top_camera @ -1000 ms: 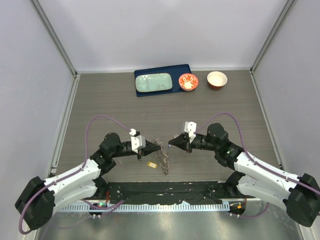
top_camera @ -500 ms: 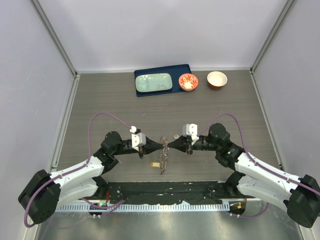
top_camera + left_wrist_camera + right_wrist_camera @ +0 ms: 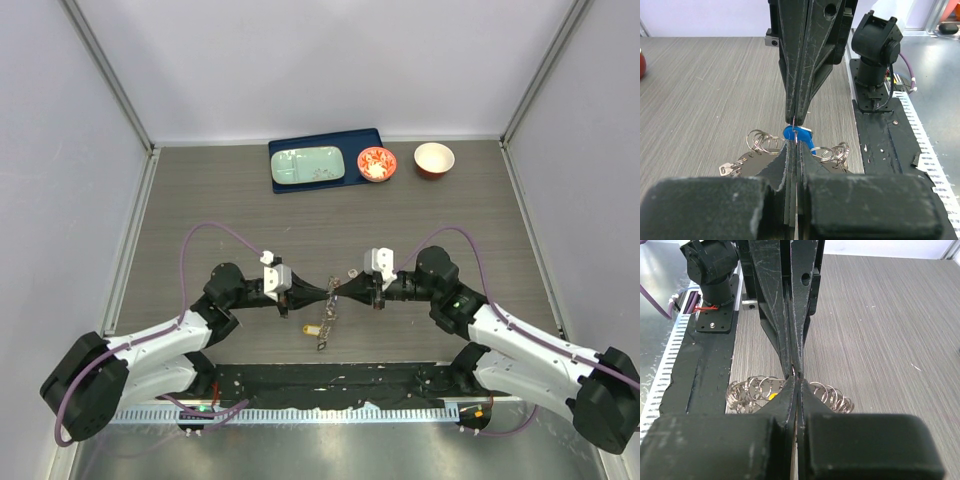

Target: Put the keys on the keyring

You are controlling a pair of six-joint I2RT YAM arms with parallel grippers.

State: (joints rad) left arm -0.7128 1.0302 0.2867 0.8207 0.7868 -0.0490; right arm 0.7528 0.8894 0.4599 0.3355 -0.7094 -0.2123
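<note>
the left hand [image 3: 327, 291] and the right hand [image 3: 340, 289] are brought tip to tip over the middle of the table [image 3: 220, 200], both closed tight with no gap seen between the fingers. a blue-headed key [image 3: 790, 134] is seen exactly where the tips meet; which hand has it pinched cannot be told, since each wrist view is blocked by its own fingers and by the other hand. the keyring [image 3: 324, 320], seen as a string of linked wire rings, is trailed from the meeting point toward the near edge. a yellow-headed key [image 3: 308, 327] is seen just beside it, and a plain silver key [image 3: 732, 169] among the rings. well apart, at the far edge, a blue tray [image 3: 325, 186] with a pale green dish [image 3: 308, 166] is set, then a red-and-white bowl [image 3: 377, 164] and a red bowl [image 3: 434, 159]. a black mat [image 3: 330, 385] is laid along the near edge.
</note>
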